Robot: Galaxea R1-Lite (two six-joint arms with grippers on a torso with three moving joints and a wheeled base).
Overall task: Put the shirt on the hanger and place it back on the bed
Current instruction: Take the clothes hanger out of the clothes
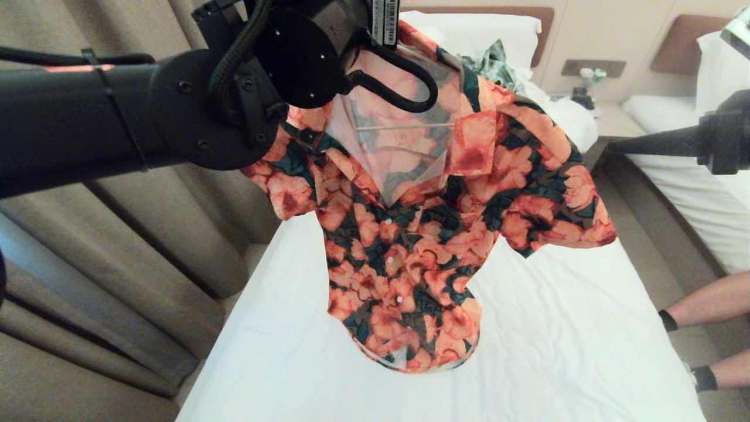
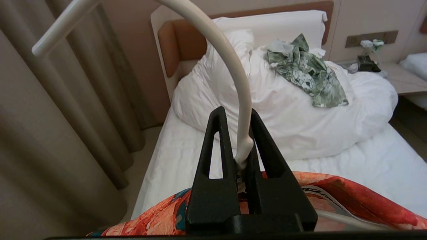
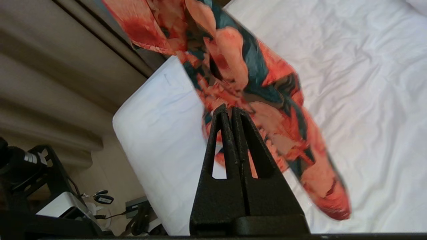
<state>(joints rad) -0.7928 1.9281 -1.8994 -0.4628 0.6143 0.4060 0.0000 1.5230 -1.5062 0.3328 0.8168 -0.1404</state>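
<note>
While the shirt (image 1: 410, 234) hangs in the air above the bed (image 1: 556, 340) in the head view, the left arm crosses the upper left. In the left wrist view, the left tool (image 2: 241, 146) pinches the hanger (image 2: 233, 66) at its neck, just above the collar. In the right wrist view, the right tool (image 3: 231, 115) is pressed together, empty, beside the shirt.

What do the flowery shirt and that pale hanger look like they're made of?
The shirt looks like thin, light woven fabric, perhaps rayon or cotton: it drapes softly. The hanger, held at its neck by the left end effector, has a smooth, matte cream surface; plastic or coated wire, I cannot tell which.
</note>
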